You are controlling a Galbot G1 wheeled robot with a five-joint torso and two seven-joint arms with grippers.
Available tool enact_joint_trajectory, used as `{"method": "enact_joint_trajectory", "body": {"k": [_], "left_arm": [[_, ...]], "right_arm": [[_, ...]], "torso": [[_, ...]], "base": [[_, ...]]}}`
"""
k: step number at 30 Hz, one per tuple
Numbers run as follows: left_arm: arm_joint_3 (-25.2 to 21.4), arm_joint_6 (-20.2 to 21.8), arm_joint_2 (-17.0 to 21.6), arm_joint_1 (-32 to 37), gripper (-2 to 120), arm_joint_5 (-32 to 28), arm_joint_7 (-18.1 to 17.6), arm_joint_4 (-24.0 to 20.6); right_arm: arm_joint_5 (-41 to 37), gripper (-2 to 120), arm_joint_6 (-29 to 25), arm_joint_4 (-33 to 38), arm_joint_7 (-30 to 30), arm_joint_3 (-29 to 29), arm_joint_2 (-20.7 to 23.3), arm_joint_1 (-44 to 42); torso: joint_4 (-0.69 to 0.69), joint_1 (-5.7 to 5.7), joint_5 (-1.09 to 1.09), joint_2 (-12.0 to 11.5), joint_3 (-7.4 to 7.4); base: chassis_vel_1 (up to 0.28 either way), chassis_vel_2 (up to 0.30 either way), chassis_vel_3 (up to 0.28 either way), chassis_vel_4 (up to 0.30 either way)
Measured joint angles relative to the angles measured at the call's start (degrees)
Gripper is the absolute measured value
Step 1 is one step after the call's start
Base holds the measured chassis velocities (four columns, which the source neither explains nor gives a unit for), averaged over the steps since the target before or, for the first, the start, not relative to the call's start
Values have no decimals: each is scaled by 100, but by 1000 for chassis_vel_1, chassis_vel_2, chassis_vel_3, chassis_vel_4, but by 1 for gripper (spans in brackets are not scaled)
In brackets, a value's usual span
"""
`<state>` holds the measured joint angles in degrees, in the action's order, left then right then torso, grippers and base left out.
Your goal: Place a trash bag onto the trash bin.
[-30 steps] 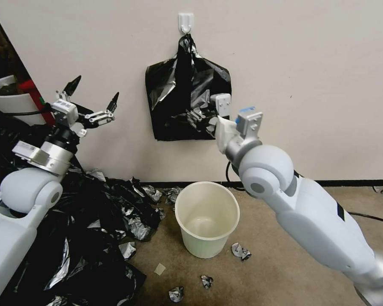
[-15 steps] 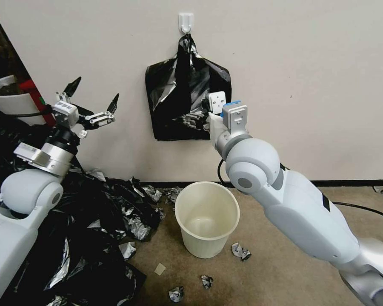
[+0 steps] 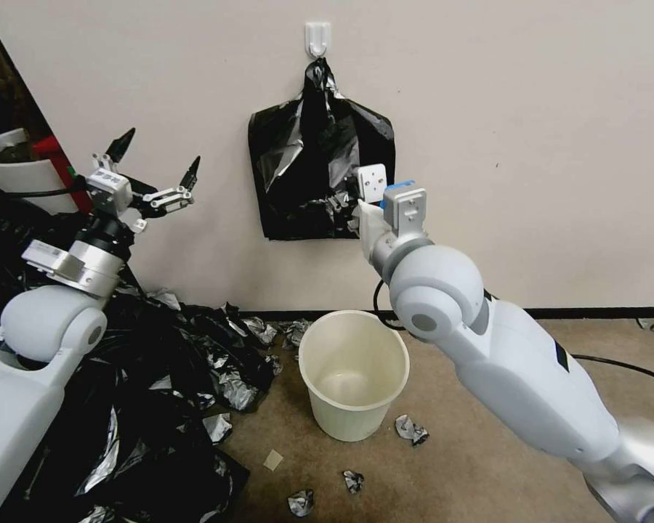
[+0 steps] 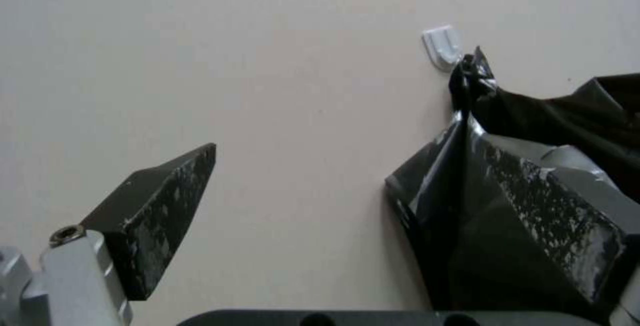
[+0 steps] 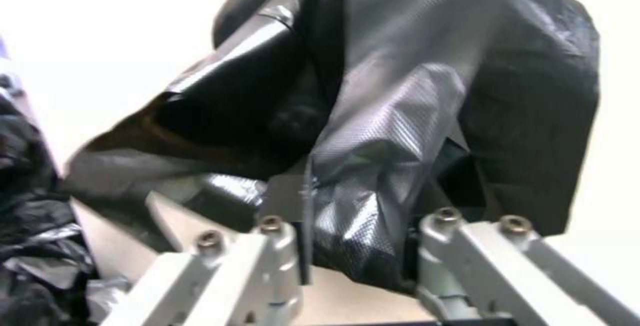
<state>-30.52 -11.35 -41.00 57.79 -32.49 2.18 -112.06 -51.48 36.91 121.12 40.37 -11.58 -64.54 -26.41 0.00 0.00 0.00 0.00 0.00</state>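
Your right end effector point(image 3: 339, 201) is clenched on a fold of the bag point(image 3: 320, 167); the left end effector point(image 3: 157, 168) is released, well apart.

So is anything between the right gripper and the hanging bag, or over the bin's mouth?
Nothing visible. The right gripper is already at the trash bag, film between its fingers. The trash bin stands open below.

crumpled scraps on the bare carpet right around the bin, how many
4: one beside the trash bin on its right, one in front of it, one nearer the camera, and a flat pale scrap front-left. More may hide behind the bin.
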Motion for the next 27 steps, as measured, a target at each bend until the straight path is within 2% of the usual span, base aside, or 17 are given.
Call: {"method": "enact_joint_trajectory", "body": {"k": [2,3,5,11,13,14,16,17,19,20,22,23,24,25,27], "left_arm": [[38,0,14,-44,100,-20,-4,17],[38,0,14,-44,100,-20,-4,17],[96,-1,40,-114,100,-107,-7,41],[232,7,136,-261,100,-333,-10,108],[410,25,254,-531,100,-796,104,212],[410,25,254,-531,100,-796,104,212],[665,73,390,-918,100,-1340,244,348],[665,73,390,-918,100,-1340,244,348],[1139,162,577,-1461,100,-1823,569,573],[1139,162,577,-1461,100,-1823,569,573],[1889,266,769,-2220,100,-1981,1084,879],[2374,329,837,-2726,100,-1896,1405,1069],[2374,329,837,-2726,100,-1896,1405,1069],[2805,382,863,-3260,100,-1727,1716,1276],[3396,443,832,-4005,100,-1430,2077,1565]], "right_arm": [[93,11,-284,-16,-290,31,48,-57],[93,11,-284,-16,-290,31,48,-57],[180,1,-691,-160,-694,103,90,-114],[202,0,-1305,-387,-1204,287,109,-260],[205,0,-1817,-369,-1640,402,186,-453],[205,0,-1817,-369,-1640,402,186,-453],[280,0,-2274,-270,-2198,541,311,-751],[280,0,-2274,-270,-2198,541,311,-751],[464,0,-2671,-248,-2801,649,431,-1018],[464,0,-2671,-248,-2801,649,431,-1018],[792,0,-2930,-312,-3291,723,495,-1150],[973,0,-3026,-357,-3467,742,500,-1176],[973,0,-3026,-357,-3467,742,500,-1176],[1115,0,-3083,-395,-3562,751,495,-1180],[1306,0,-3140,-466,-3660,759,451,-1177]], "torso": [[0,0,0,0,0],[0,0,0,0,0],[0,0,0,0,0],[0,0,0,0,0],[2,0,0,0,0],[2,0,0,0,0],[0,-1,0,0,0],[0,-1,0,0,0],[-1,0,1,0,0],[-1,0,1,0,0],[0,0,0,0,0],[0,0,1,0,0],[0,0,1,0,0],[-2,0,0,0,1],[-1,0,3,0,0]], "base": [[0,0,0,0],[0,0,0,0],[0,0,0,0],[0,0,0,0],[0,0,0,0],[0,0,0,0],[0,0,0,0],[0,0,0,0],[0,0,0,0],[0,0,0,0],[0,0,0,0],[0,0,0,0],[0,0,0,0],[0,0,0,0],[0,0,0,0]]}}
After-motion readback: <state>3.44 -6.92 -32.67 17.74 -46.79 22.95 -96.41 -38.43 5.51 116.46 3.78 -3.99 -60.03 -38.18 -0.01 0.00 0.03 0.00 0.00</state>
